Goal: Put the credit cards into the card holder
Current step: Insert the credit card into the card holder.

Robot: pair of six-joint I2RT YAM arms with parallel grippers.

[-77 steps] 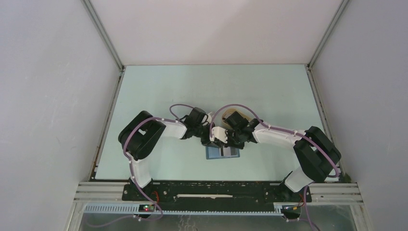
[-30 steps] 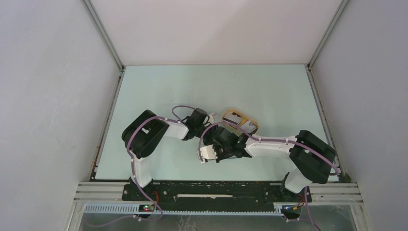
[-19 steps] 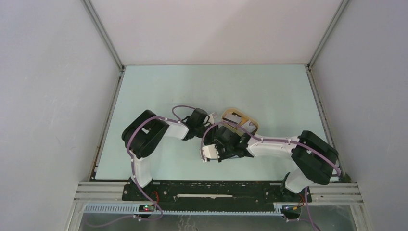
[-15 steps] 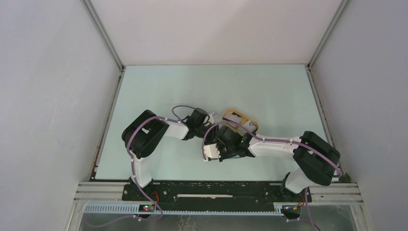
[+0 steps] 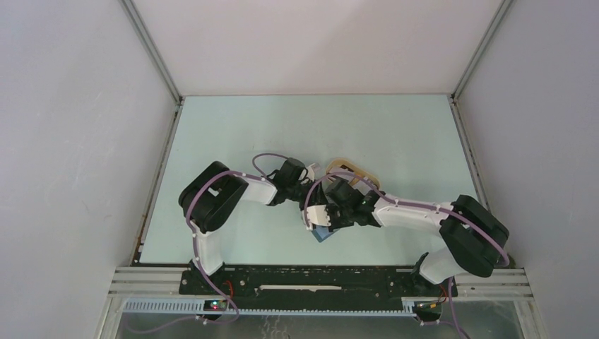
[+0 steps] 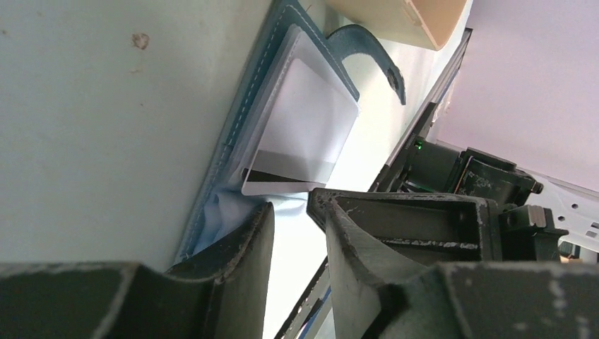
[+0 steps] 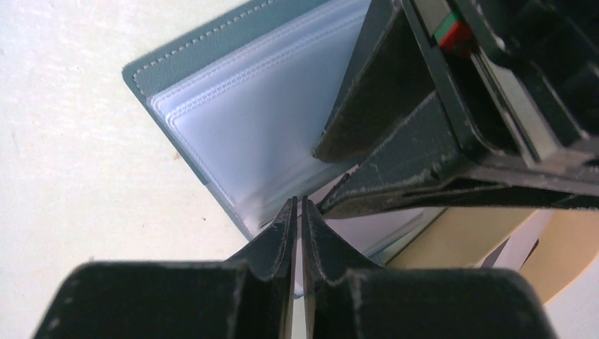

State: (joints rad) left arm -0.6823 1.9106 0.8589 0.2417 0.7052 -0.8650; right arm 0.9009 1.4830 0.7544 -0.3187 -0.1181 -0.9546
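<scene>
The card holder (image 7: 212,67), teal-blue with clear pockets, lies open on the table, and only a corner of it (image 5: 324,236) peeks out under the arms. A whitish credit card (image 6: 304,134) with a dark stripe sits partly in one pocket. My right gripper (image 7: 297,200) is pinched almost shut on the thin edge of a clear pocket leaf, just in front of the card. My left gripper (image 6: 291,203) is right behind it, open a little with nothing between the jaws; one finger (image 6: 240,244) rests on the crumpled pocket. From above, both grippers (image 5: 309,205) (image 5: 323,226) crowd over the holder.
A beige oval tray (image 5: 360,171) stands just behind the card holder, partly under the right arm, and its rim (image 6: 402,18) is close to the holder's snap tab (image 6: 381,56). Grey walls enclose the table on three sides.
The right wrist has swung right and back toward the tray, covering more of it. A corner of the card holder now shows tilted in front. The left jaws have opened slightly.
</scene>
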